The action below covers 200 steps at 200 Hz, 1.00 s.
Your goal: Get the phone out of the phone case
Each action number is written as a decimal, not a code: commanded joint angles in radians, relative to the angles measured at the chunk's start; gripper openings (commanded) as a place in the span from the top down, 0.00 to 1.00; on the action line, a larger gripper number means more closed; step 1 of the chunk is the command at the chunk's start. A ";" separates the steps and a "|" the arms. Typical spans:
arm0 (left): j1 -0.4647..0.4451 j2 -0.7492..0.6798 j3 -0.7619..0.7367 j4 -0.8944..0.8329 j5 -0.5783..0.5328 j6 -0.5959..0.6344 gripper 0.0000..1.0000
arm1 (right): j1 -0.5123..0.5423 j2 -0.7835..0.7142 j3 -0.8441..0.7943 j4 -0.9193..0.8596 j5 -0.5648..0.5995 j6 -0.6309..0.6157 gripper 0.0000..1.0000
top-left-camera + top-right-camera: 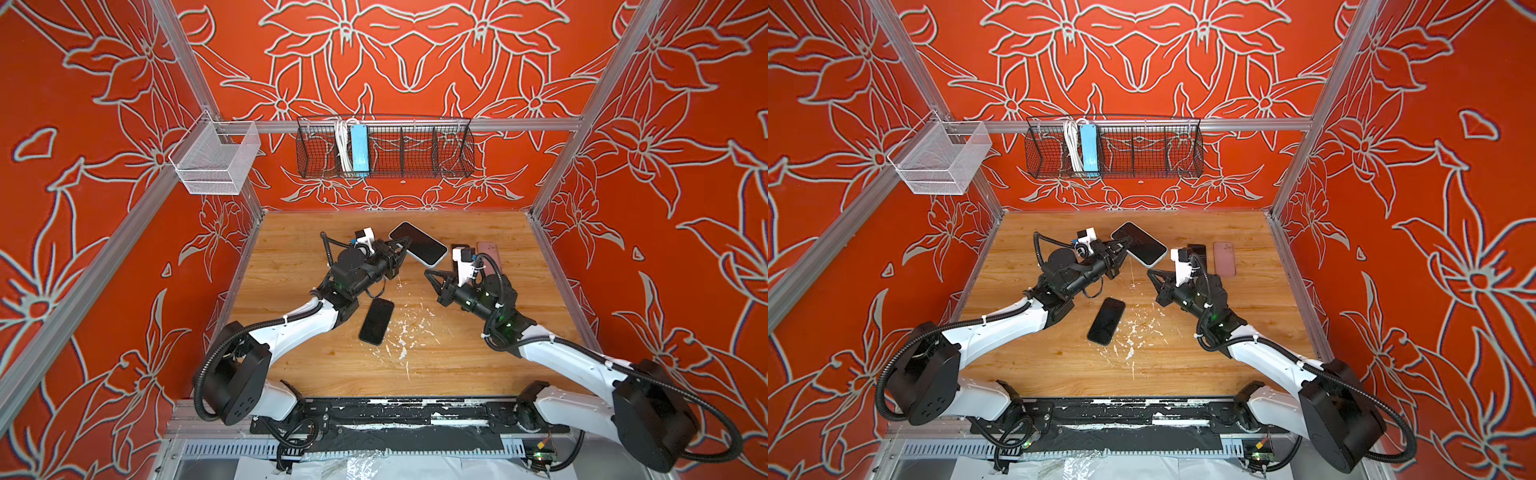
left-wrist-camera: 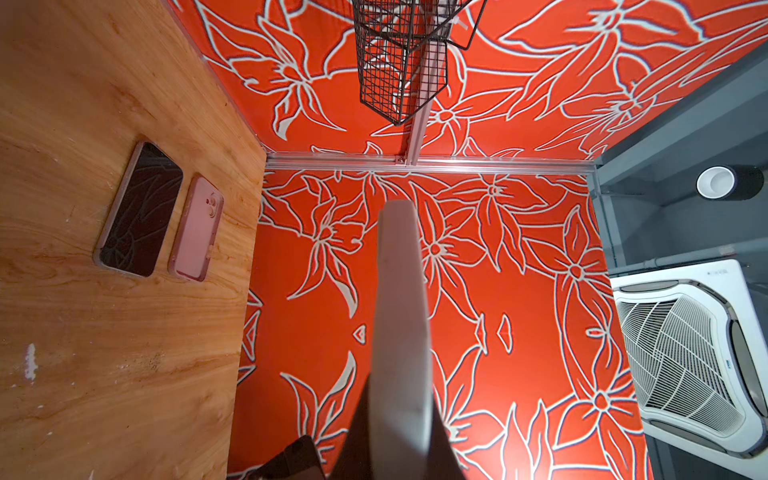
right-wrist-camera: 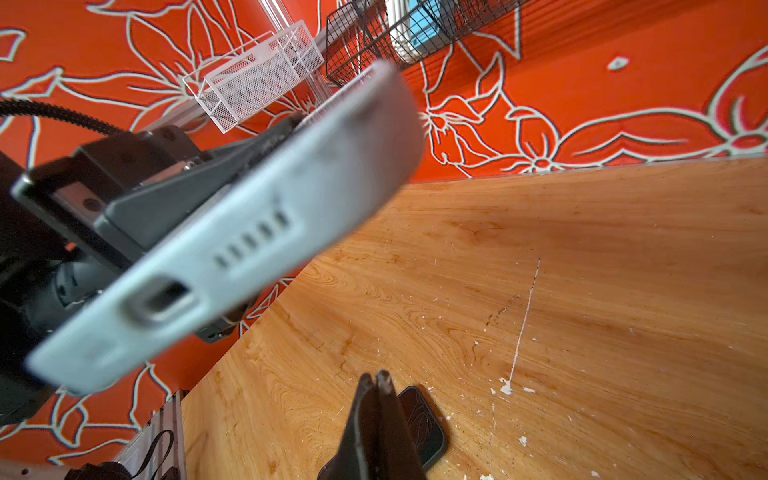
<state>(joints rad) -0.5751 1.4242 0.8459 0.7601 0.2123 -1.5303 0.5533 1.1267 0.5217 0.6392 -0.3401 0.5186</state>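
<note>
Left claw [image 1: 402,245] grips one edge of the pale-blue phone case [image 1: 434,262], phone [image 1: 417,242] inside, held raised at centre frame, likely so the empty, fully closed right claw [image 1: 428,273] just below-right can pry.

Orange-red walls [image 1: 415,62], patterned all over with pale grey flower outlines. Honey-brown wood-grain table [image 1: 457,361], flecked with white paint [image 1: 403,353]. Pale grey-blue phone case [image 3: 232,232]; black screen on its phone [image 1: 419,244]. Glossy black second phone [image 1: 376,321]. Pink case [image 1: 1224,258]. Black wire basket [image 1: 415,153], sky-blue power strip [image 1: 359,147], white cable [image 1: 341,145]. White mesh basket [image 1: 216,160]. White-and-black arms [image 1: 299,328].
</note>
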 commanded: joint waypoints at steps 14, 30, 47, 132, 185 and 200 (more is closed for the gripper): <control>0.007 -0.025 0.047 0.077 0.023 0.082 1.00 | -0.023 -0.040 0.024 -0.011 -0.187 0.084 0.82; 0.011 -0.029 0.059 0.052 0.030 0.118 1.00 | -0.024 -0.036 0.045 0.015 -0.266 0.147 0.64; 0.014 -0.033 0.062 0.041 0.030 0.142 1.00 | -0.023 -0.037 0.052 0.072 -0.316 0.217 0.54; 0.021 -0.015 0.056 0.076 0.047 0.130 1.00 | -0.024 -0.057 0.081 0.150 -0.240 0.351 0.55; 0.022 -0.016 0.051 0.087 0.050 0.122 1.00 | -0.024 -0.018 0.089 0.192 -0.221 0.367 0.69; 0.022 -0.015 0.047 0.092 0.047 0.119 1.00 | -0.024 -0.012 0.090 0.196 -0.219 0.367 0.74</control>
<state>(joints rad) -0.5564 1.4242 0.8738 0.7597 0.2481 -1.4090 0.5316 1.1099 0.5755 0.7696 -0.5808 0.8673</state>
